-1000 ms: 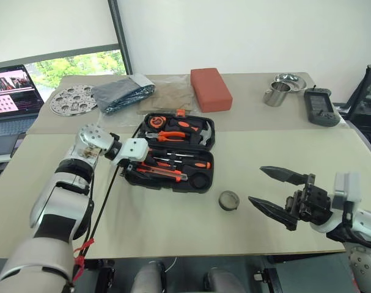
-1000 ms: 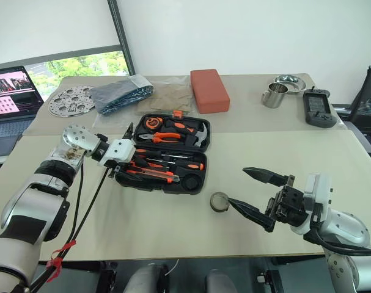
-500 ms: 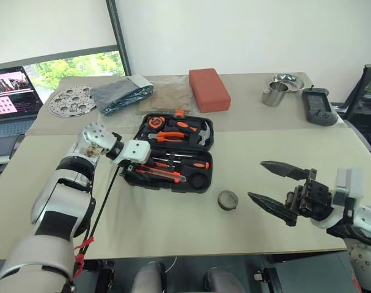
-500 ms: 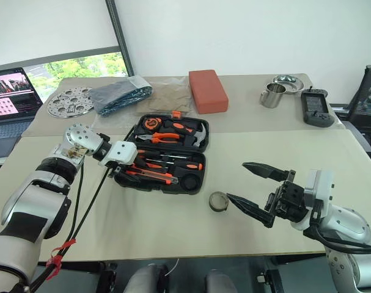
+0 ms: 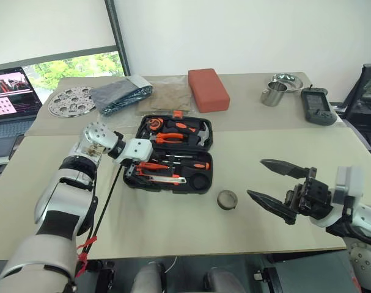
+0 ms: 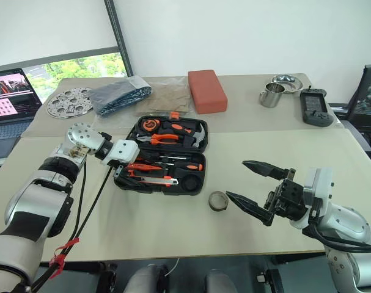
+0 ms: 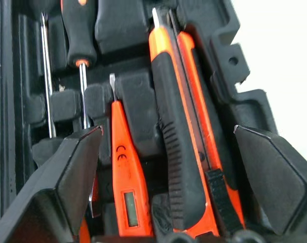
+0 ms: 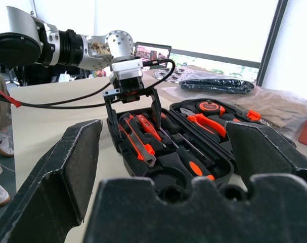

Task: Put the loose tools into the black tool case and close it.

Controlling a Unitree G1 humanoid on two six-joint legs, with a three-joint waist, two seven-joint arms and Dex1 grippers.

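Grey ring-shaped roll (image 5: 228,199) is lying loose on the beige table (image 5: 173,232), nearest to me, just in front of the open black tool case (image 5: 173,157). I am judging it light, stiff and small, best pinched across its rim. My right gripper (image 5: 278,187) is hovering beside it, near but apart, fingers spread wide and carrying nothing. Farther off, the case is lying flat with its lid folded back; it looks like rigid plastic, best closed by pushing on the lid's far edge. My left gripper (image 6: 125,173) is hanging over the case's near half, released and wide apart, gripping nothing. Between its fingers (image 7: 67,172) the orange-black utility knife (image 7: 183,147) and small all-orange screwdriver (image 7: 124,177) are resting in their slots.
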